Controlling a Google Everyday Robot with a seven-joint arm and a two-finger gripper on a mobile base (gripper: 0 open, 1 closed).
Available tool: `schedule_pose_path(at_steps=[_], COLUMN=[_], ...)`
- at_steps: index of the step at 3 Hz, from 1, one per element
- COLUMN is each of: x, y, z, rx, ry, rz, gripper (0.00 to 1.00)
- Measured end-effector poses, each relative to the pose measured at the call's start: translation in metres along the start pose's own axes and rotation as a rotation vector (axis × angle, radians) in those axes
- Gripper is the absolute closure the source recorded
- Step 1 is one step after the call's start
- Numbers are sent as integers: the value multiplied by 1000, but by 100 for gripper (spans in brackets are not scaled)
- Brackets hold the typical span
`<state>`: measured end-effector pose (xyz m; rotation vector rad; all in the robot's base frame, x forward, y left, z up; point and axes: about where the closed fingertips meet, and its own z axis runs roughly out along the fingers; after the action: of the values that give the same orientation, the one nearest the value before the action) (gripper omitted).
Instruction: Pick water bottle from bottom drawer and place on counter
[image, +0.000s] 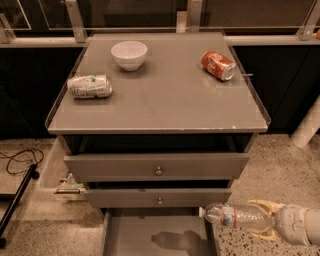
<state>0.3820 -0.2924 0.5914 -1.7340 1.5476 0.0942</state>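
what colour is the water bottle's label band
Red and white, camera view; gripper holds the water bottle by bottom drawer's right edge.

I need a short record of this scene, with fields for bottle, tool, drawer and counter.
bottle: small clear plastic water bottle, sideways, cap pointing left
tool: white two-finger tool, lower right, shut on the bottle
drawer: grey bottom drawer, open
counter: grey glossy counter, holding white bowl, red soda can, crushed silver-green can

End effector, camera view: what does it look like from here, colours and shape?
The end effector, at the lower right edge of the view, to the right of the open bottom drawer, has two pale yellowish, tapered fingers on a rounded white wrist housing. No cables or markings show.
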Motion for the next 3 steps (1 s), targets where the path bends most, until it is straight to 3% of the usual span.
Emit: schedule_pose_path(at_steps=[1, 2, 3], x=[0, -20, -66], y=[0, -23, -66], z=[-1, -23, -57], rx=[0, 20, 53], ry=[5, 80, 159], rz=[2, -65, -205], gripper=[100, 100, 100])
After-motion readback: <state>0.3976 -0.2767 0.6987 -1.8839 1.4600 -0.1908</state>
